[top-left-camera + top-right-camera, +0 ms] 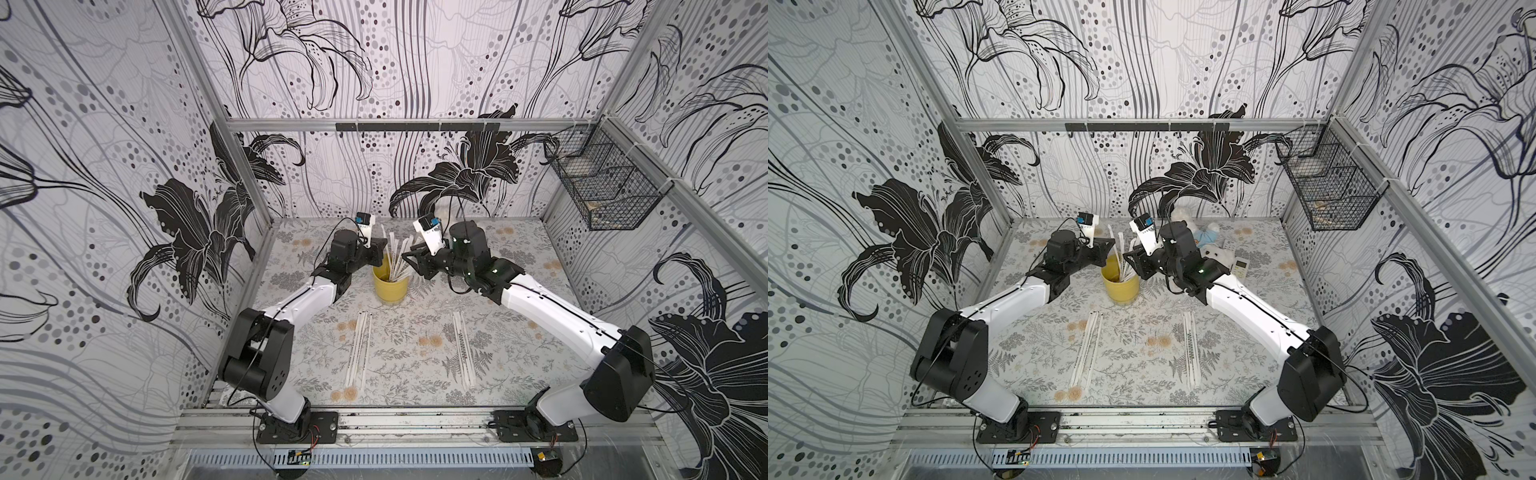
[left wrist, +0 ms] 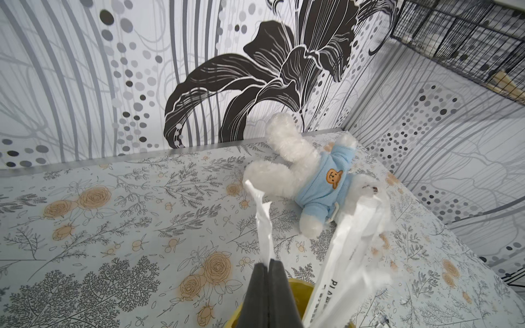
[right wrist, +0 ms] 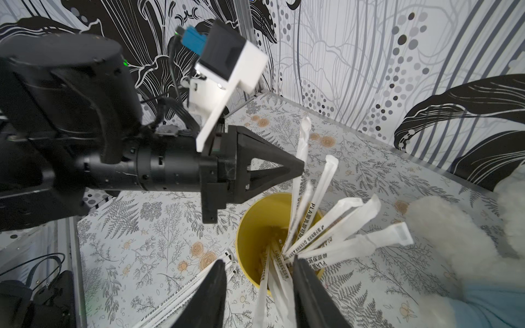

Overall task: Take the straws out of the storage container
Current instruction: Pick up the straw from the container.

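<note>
Here, paper-wrapped straws [image 3: 321, 227] fan from the smooth yellow cup [image 1: 390, 286] mid-table. The left wrist view shows the left gripper [image 2: 268, 272] pinching one crinkled wrapper tip. The right wrist view shows the right gripper [image 3: 258, 264] spread around others. A fluffy teddy [image 2: 321, 181] lies beyond.

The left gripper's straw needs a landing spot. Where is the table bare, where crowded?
Bare: the table between the left straw row and the right straw row, in front of the yellow cup; also the far-left corner behind the left gripper. Crowded: around the cup, where the right gripper reaches in, and the far-right corner with teddy and remote.
</note>
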### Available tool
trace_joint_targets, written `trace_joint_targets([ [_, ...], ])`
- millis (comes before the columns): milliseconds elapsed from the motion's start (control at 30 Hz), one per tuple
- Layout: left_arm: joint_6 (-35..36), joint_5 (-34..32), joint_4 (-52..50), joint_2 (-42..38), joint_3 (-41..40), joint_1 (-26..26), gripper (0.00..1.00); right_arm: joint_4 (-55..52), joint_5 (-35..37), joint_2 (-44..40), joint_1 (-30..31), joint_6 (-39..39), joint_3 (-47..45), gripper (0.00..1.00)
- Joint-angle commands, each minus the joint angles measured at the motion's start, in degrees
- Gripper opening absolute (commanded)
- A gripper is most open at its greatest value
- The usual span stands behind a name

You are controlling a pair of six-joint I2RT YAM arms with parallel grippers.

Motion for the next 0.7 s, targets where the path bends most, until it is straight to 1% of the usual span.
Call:
trace_joint_targets([
  [0,-0.52,-0.55,-0.05,-4.51,0.13,0.43,0.0,-0.85,0.05,-1.07,0.58,-0.65,2.23,0.42],
  [167,0.44,-2.61,-2.71,-8.87,-0.11,0.37,0.0,-0.64,0.46,-1.92,1.55,-0.64,2.43,0.42],
  [333,1.53,-4.74,0.62,-12.2,-2.23,0.31,0.0,-0.37,1.48,-2.45,2.75,-0.64,2.34,0.42],
  [500,1.69,-4.3,3.67,-14.81,-2.66,0.17,0.0,-0.59,2.92,-3.16,3.92,-0.64,2.78,0.42],
  [667,2.11,-6.34,2.28,-18.83,-1.66,-0.87,0.0,-0.79,4.22,-4.84,4.69,-0.38,2.96,0.42],
])
